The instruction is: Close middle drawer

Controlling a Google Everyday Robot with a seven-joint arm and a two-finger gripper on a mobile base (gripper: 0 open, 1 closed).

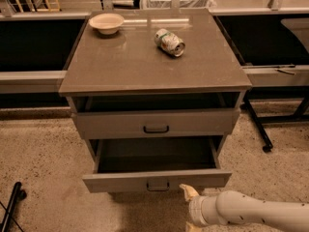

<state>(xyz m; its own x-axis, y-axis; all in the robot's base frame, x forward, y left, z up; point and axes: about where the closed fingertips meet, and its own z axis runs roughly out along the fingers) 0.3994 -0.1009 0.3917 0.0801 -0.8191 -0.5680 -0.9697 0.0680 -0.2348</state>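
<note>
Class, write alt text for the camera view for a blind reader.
The middle drawer stands pulled out from a grey cabinet, with the robot's open gripper low in front of it, right of its handle. A bowl and a toppled can sit on top.
</note>
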